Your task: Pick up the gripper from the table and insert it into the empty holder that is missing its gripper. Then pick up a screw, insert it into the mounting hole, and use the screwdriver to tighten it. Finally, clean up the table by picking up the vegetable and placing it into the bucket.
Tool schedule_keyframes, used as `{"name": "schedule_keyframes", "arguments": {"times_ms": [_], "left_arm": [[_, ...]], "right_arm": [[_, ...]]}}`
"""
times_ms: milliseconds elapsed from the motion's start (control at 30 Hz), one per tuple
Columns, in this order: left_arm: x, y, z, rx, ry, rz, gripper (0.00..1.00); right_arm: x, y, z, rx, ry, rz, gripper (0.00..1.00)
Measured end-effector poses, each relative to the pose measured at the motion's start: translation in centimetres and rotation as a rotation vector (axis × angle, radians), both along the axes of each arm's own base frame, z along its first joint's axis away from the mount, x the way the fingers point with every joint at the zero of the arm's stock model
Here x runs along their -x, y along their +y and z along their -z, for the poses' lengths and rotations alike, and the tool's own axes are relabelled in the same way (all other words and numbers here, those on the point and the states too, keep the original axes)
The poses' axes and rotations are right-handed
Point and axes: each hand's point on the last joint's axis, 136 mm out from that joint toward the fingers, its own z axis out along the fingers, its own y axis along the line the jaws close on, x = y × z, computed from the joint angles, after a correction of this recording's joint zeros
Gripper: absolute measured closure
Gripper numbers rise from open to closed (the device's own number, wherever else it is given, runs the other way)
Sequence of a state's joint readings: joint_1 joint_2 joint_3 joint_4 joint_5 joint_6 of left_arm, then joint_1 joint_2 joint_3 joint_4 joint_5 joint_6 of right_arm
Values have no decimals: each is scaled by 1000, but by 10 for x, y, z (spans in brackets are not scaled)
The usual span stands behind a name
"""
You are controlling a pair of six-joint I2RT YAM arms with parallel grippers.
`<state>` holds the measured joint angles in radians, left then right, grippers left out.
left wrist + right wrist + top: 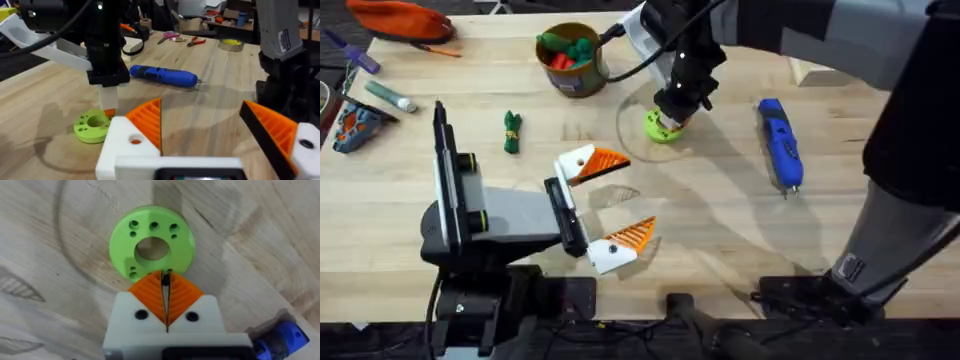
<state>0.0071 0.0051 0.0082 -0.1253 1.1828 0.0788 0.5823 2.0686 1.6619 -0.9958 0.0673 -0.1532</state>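
One green disc [152,242] beneath right gripper [165,280]

Blue pen-shaped screwdriver [779,141] lay flat on the wood, metal tip toward the near edge. Dark green vegetable [512,131] lay loose, near the tan bucket [572,61] holding red and green pieces.

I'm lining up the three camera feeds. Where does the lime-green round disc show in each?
Overhead: green disc under the right tool, upper middle of the table.
Left wrist: disc at lower left, below the right tool.
Right wrist: disc at top centre, right in front of the fingertips.
Shared landmark: blue screwdriver.
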Motion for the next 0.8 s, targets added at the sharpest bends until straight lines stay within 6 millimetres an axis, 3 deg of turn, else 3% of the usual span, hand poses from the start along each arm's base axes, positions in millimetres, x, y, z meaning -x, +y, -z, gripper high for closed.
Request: {"name": "schedule_keyframes", "arguments": {"times_ms": [800], "left_arm": [[0, 0, 0, 0, 0, 0, 13]], "right_arm": [[-1, 0, -4, -6, -9, 0, 995]]}}
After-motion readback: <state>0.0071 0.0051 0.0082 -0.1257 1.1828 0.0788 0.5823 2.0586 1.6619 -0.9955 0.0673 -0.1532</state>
